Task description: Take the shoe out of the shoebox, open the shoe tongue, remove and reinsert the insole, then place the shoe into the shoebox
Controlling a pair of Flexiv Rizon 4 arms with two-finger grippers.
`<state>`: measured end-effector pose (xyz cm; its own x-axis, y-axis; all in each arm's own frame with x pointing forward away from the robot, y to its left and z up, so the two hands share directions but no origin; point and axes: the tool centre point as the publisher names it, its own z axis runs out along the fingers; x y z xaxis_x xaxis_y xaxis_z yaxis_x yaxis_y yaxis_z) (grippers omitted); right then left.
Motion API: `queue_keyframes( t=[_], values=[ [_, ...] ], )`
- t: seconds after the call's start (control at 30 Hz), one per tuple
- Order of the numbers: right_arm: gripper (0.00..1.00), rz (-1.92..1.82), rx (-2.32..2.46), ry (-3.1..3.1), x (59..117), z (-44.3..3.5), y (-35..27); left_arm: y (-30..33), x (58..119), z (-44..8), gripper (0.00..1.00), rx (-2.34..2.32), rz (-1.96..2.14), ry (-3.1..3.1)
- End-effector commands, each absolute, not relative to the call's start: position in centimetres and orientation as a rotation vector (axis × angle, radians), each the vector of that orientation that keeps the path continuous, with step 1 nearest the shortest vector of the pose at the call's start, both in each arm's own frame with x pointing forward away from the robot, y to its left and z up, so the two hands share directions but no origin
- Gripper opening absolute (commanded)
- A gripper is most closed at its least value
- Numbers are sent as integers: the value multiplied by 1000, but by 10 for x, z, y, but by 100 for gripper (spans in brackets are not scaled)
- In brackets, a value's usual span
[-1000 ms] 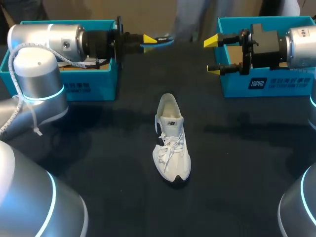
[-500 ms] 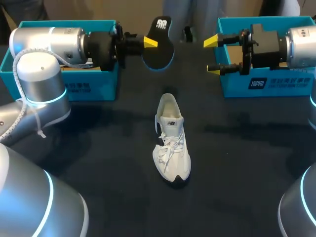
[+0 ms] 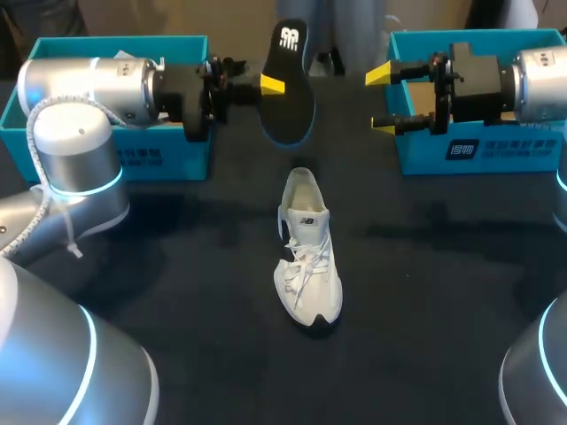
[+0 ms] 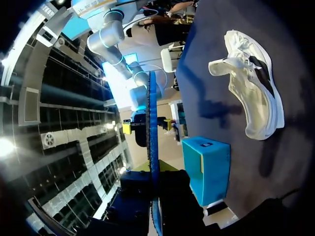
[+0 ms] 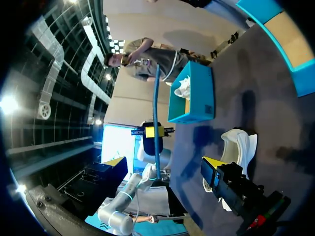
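The white shoe [image 3: 307, 252] lies on the dark table, toe toward me, tongue up; it also shows in the left wrist view [image 4: 251, 93] and beside my right finger [image 5: 238, 142]. My left gripper [image 3: 272, 85] is shut on the black, blue-edged insole [image 3: 288, 84], held in the air between the two boxes, its printed end away from me. From both wrists the insole [image 4: 152, 147] [image 5: 156, 118] appears edge-on as a thin blue line. My right gripper [image 3: 383, 99] [image 5: 162, 164] stands open and empty, facing the insole from a short gap.
A teal shoebox [image 3: 168, 150] [image 5: 192, 98] stands at the back left behind my left arm. A second teal box [image 3: 478, 150] [image 4: 209, 169] stands at the back right behind my right arm.
My left wrist has turned, so the insole went from lying flat and edge-on to showing its broad face, and it has swung slightly nearer the shoe. The right arm and shoe have stayed put.
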<state>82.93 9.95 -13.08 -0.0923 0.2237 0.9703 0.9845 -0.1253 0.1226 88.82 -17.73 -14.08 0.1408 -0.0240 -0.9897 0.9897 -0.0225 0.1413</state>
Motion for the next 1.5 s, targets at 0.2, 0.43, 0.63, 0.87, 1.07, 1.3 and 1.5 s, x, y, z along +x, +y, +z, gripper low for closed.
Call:
queue_keyframes(
  t=[0.2,0.43,0.63,0.87,1.07,1.3,1.5],
  values=[
    [100,-1257,-1378,-1424,837,-131,114,-183,885,-147,0,1251,-1095,1121],
    [100,-1247,-1369,-1449,842,-129,124,-189,887,-147,0,1248,-1079,1140],
    [100,-1252,-1369,-1445,844,-129,127,-192,885,-147,0,1244,-1072,1140],
    [100,-1232,-1333,-1447,847,-131,142,-198,886,-144,0,1246,-1062,1133],
    [100,-1231,-1306,-1448,848,-133,157,-210,888,-143,0,1258,-1062,1124],
    [62,-1211,-1275,-1456,843,-136,164,-219,895,-143,0,1254,-1068,1125],
    [46,-1189,-1262,-1471,841,-135,167,-220,898,-143,0,1258,-1077,1134]
  ],
)
